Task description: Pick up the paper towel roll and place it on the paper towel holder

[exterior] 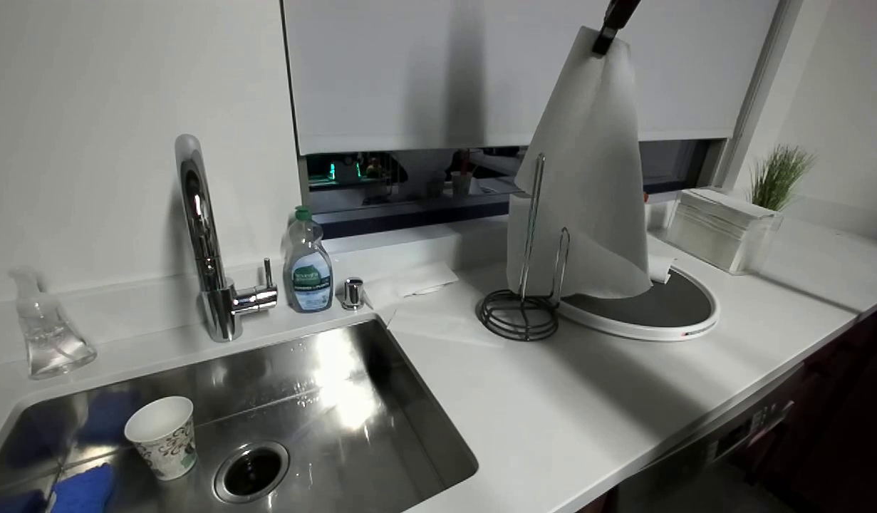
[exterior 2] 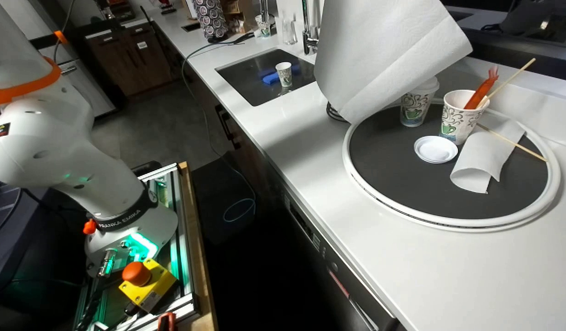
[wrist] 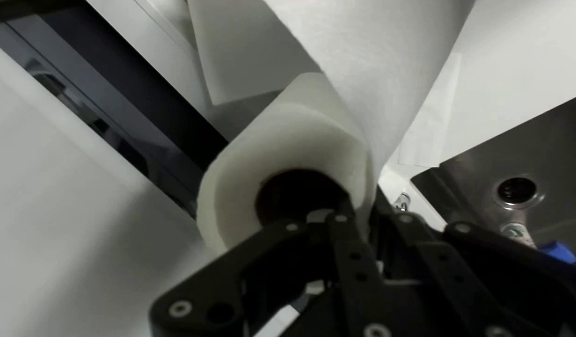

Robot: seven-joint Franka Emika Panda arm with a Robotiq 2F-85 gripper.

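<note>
The white paper towel roll [exterior: 588,142] hangs upright but slightly tilted from my gripper [exterior: 603,44], with a loose sheet draping down. In the wrist view, my gripper [wrist: 365,206] is shut on the wall of the roll [wrist: 288,135], one finger inside the dark core and one outside. The wire paper towel holder [exterior: 518,326] stands on the counter; its tall rod shows in front of the roll in that exterior view. In an exterior view the roll [exterior 2: 384,50] hides all but part of the holder's base [exterior 2: 335,113]. The holder is not visible in the wrist view.
A round dark tray [exterior 2: 384,174] with cups, a lid and a torn towel piece lies beside the holder. The sink [exterior: 324,385], chrome tap [exterior: 203,235] and soap bottle [exterior: 310,267] are on the holder's other side. A napkin box [exterior: 723,228] stands farther along.
</note>
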